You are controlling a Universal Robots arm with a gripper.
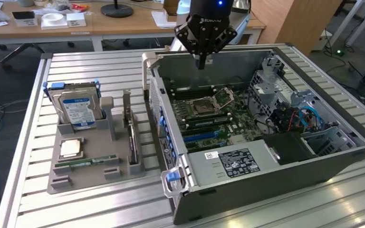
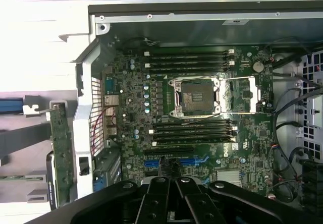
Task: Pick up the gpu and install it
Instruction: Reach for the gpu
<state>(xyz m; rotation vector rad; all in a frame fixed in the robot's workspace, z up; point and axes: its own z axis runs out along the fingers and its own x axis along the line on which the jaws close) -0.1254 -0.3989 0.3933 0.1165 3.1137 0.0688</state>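
- I read this as the very start of the pick. The gripper (image 1: pixel 201 61) hangs over the far edge of the open computer case (image 1: pixel 265 190), well apart from the gpu (image 1: pixel 131 142).
- Its fingers look drawn together to a single tip, and I see nothing held between them.
- The gpu stands on edge in the grey holder (image 1: pixel 87 179), along the side nearest the case. The holder sits on the bench towards the exterior view's left.
- In my judgement, a grasp calls for the jaws to be parted and squared to that thin upper edge, since the card offers little else to take hold of.
- The wrist view looks straight down on the motherboard (image 2: pixel 202 133), with the blue expansion slots (image 2: pixel 194 161) just ahead of the fingers. I take those as the seat for the card.
- Sharing the holder are a hard drive (image 1: pixel 78 111) at its far end, a processor chip (image 1: pixel 70 148) and a RAM stick (image 1: pixel 84 162).
- What stands in the way is the case's tall side wall (image 1: pixel 160 118), which rises between holder and board. The holder's upright posts also crowd the card.
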